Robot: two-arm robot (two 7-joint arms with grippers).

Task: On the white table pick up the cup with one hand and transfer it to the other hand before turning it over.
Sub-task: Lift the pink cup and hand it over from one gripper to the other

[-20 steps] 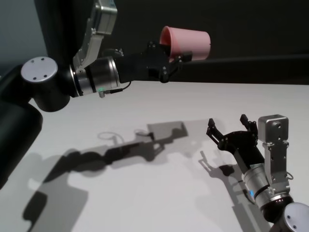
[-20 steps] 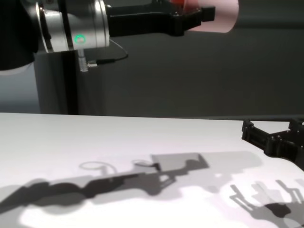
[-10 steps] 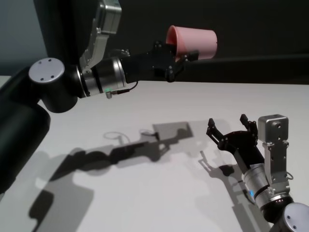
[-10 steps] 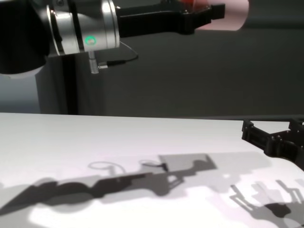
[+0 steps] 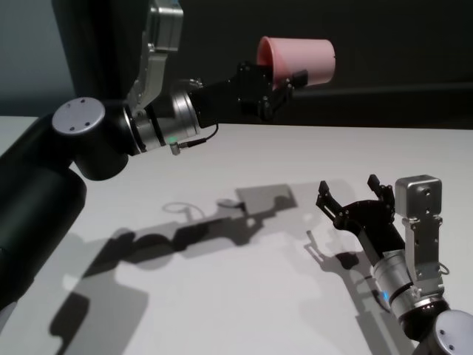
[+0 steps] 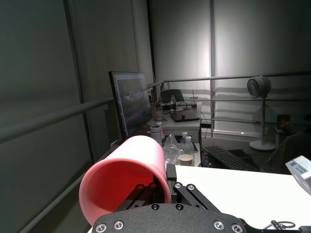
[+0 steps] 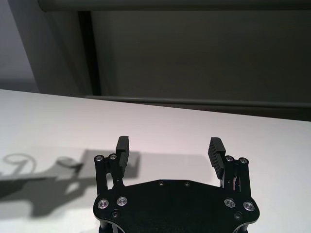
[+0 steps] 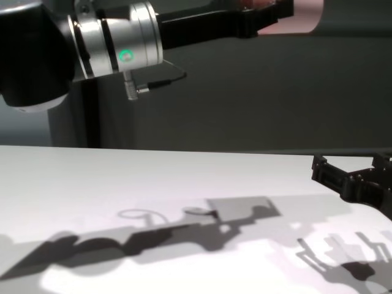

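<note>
Two arms are on my screens. My left hand (image 5: 279,80) is raised well above the white counter (image 5: 244,296), at about 12 o'clock in the head view, and it is pinching the cup (image 5: 299,61) by the rim, one finger inside the mouth and one outside against the wall. The cup is airborne and lies roughly on its side, with its mouth facing back along the left arm and its narrower flat base pointing to 3 o'clock. In the left wrist view the open mouth of the cup (image 6: 124,187) faces the camera, with the black fingers (image 6: 146,189) closed across its rim. In the chest view only a pink strip of the cup (image 8: 303,15) shows at the upper edge, ahead of the left hand (image 8: 263,15). My right hand (image 5: 353,201) sits low over the counter at about 4 o'clock in the head view, pointing level across the counter, with its fingers spread wide and nothing between them; the right wrist view confirms the gap between the two pads (image 7: 215,148). Arm shadows (image 5: 185,237) lie across the counter below the left arm.
</note>
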